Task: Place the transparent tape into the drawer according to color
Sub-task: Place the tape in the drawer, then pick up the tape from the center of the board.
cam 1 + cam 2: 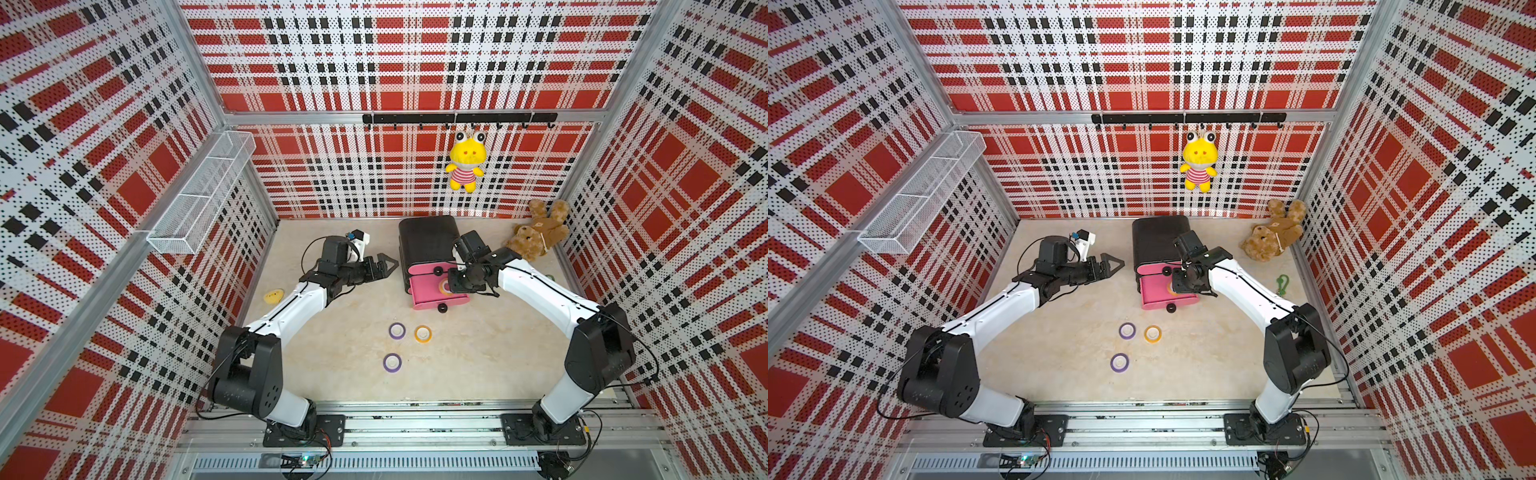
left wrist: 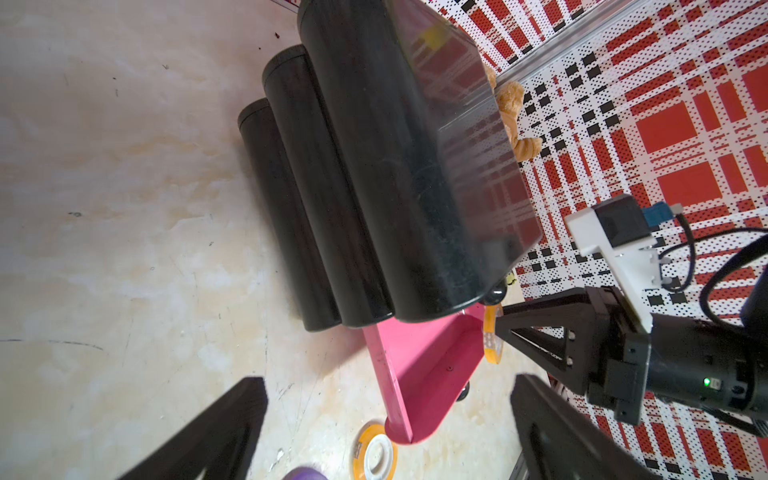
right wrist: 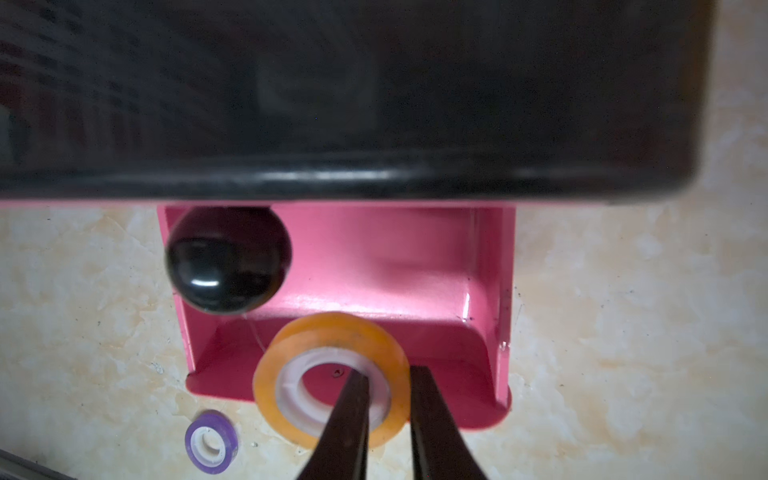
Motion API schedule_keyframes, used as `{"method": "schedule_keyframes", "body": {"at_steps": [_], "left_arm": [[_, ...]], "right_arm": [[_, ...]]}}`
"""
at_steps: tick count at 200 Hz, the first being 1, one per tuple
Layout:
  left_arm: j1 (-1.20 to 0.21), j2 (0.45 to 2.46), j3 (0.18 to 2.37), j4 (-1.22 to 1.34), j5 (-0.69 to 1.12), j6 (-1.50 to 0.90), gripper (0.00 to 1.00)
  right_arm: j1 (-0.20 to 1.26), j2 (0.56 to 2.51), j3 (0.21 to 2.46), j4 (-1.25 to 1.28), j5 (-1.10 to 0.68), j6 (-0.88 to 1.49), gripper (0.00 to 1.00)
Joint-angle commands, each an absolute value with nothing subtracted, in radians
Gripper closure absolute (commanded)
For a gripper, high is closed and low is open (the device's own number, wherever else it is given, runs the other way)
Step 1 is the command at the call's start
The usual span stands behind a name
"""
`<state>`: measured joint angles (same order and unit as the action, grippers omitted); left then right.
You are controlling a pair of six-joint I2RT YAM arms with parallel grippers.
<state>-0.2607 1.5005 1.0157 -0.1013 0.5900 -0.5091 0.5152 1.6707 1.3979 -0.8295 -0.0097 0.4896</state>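
The right gripper (image 3: 388,370) points down into the open pink drawer (image 3: 395,266). Its jaws are almost together and pinch the wall of the held orange roll (image 3: 332,332), with one finger through the pale core and the other outside. The roll sits over the drawer's front part, near the front wall and clear of both side walls. Whether it touches the floor of the drawer I cannot tell.

Close behind it, a black knob (image 3: 226,259) juts out from the drawer above. The black cabinet (image 3: 374,104) overhangs the drawer's rear, so open room lies upward and toward the front.

Ahead of the drawer is bare desk (image 1: 332,374). Beyond that, three rolls lie flat and apart: the far purple roll (image 1: 397,331), the loose orange roll (image 1: 423,333) just beside it, and the near purple roll (image 1: 392,362).

The right arm rises from the near rail, its white forearm slanting to the cabinet and its wrist bent down. The left gripper (image 1: 390,267) is spread wide and empty. It is level and near the cabinet's side, not touching it.
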Motion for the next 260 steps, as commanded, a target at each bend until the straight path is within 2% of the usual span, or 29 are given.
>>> {"method": "schedule_keyframes", "body": {"at_steps": [1, 35, 73, 104, 140, 169, 205, 260], "left_arm": [[-0.256, 1.471, 1.001, -0.113, 0.58, -0.486, 0.01], [-0.256, 1.451, 0.971, -0.133, 0.563, -0.48, 0.01], [-0.302, 1.417, 0.959, -0.263, 0.429, -0.437, 0.01], [-0.42, 1.377, 0.932, -0.359, 0.265, -0.448, 0.01], [-0.57, 1.347, 0.903, -0.441, 0.127, -0.482, 0.0], [-0.682, 1.335, 0.874, -0.46, 0.098, -0.529, 0.01], [-0.844, 1.325, 0.868, -0.458, 0.037, -0.565, 0.03], [-1.015, 1.553, 1.032, -0.568, -0.144, -0.488, 0.04]], "right_arm": [[0.522, 1.674, 1.424, -0.808, 0.006, 0.488, 0.7], [0.524, 1.664, 1.422, -0.811, 0.006, 0.483, 0.59], [0.525, 1.628, 1.417, -0.817, 0.006, 0.48, 0.55], [0.525, 1.576, 1.405, -0.824, 0.012, 0.476, 0.5], [0.525, 1.524, 1.384, -0.835, 0.019, 0.467, 0.39], [0.523, 1.491, 1.366, -0.845, 0.035, 0.457, 0.31], [0.523, 1.448, 1.34, -0.836, 0.032, 0.448, 0.26], [0.511, 1.399, 1.313, -0.86, 0.059, 0.431, 0.18]]}}
